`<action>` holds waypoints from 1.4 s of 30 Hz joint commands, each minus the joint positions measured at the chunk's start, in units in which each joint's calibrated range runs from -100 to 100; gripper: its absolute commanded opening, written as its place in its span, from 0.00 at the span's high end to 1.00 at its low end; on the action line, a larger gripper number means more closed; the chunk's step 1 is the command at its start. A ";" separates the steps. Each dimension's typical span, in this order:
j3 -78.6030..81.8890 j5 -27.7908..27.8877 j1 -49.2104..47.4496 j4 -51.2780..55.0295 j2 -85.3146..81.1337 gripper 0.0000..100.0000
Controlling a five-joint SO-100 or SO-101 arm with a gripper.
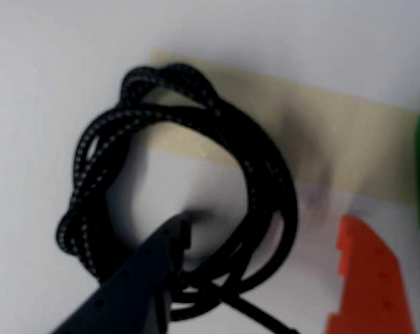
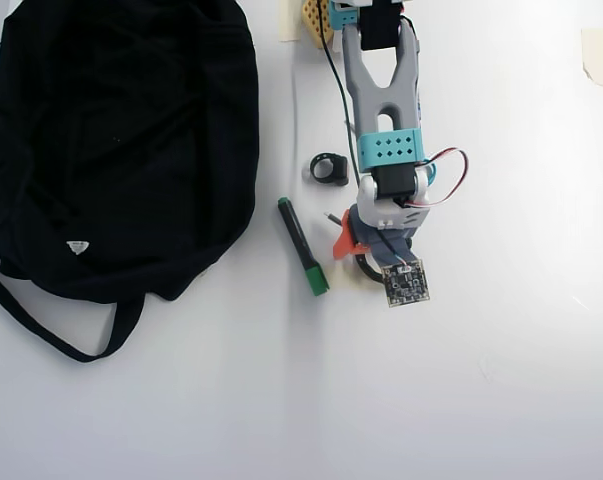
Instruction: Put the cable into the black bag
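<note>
In the wrist view the claw (image 1: 258, 275) hangs spread over the thin black braided cable (image 1: 262, 181) coiled on the white table (image 1: 42, 83), its dark finger (image 1: 143, 275) inside the loop and its orange finger (image 1: 370, 278) outside. In the overhead view the large soft black fabric bag (image 2: 121, 140) lies well apart, left of a black marker with green cap (image 2: 303, 246).

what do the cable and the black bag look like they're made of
The cable looks braided: a woven black sheath with tiny pale flecks along the strands in the wrist view, matte rather than glossy. The black bag seems soft matte fabric; in the overhead view it lies slumped flat with limp straps. The exact fibre can't be told.
</note>
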 commanded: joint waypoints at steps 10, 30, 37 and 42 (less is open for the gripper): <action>-1.91 -0.08 0.62 -0.70 -0.31 0.76; -1.91 -0.08 0.84 -0.70 -0.31 0.96; -1.91 -0.08 0.84 -0.70 -0.31 0.98; -1.91 -0.08 0.62 -0.70 -0.72 0.98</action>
